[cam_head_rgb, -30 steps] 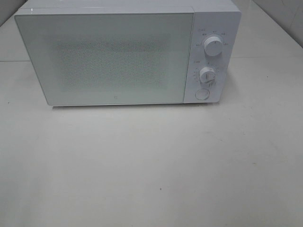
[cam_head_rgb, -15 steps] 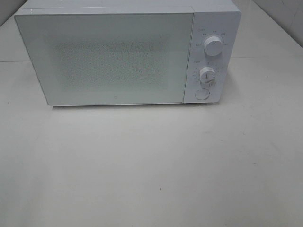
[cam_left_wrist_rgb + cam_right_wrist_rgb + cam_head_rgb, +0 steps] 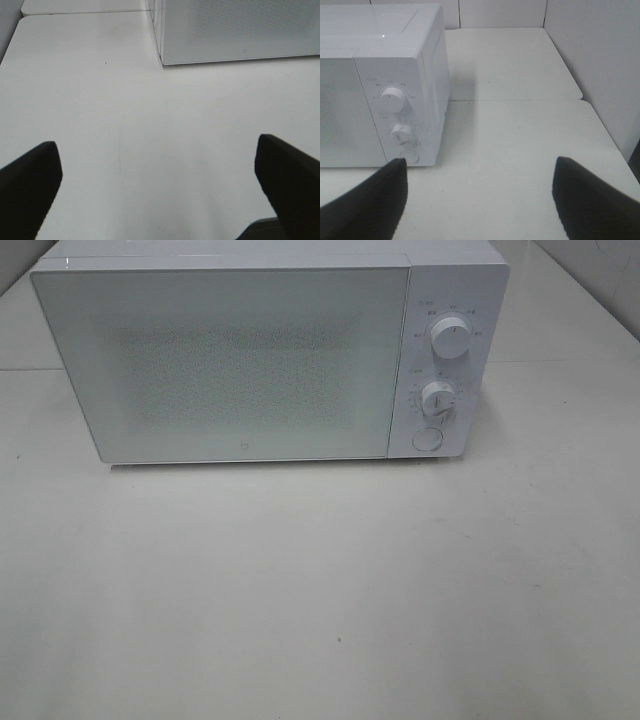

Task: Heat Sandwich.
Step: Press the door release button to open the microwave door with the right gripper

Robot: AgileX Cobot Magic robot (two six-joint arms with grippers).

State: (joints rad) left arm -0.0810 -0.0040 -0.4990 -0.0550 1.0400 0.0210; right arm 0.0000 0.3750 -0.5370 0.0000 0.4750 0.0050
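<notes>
The sandwich is out of view in every frame. A white microwave (image 3: 260,355) stands at the back of the white table with its door (image 3: 220,365) shut. Right of the door are two knobs, the upper knob (image 3: 451,340) and the lower knob (image 3: 438,398), with a round button (image 3: 427,439) below them. Neither gripper shows in the exterior high view. My left gripper (image 3: 157,185) is open over bare table, short of the microwave's front corner (image 3: 162,55). My right gripper (image 3: 480,195) is open too, facing the microwave's control panel (image 3: 395,115).
The white table (image 3: 320,590) spreads wide in front of the microwave. A grey wall (image 3: 600,55) rises along the table's right side. A seam between table sections (image 3: 520,100) runs beside the microwave.
</notes>
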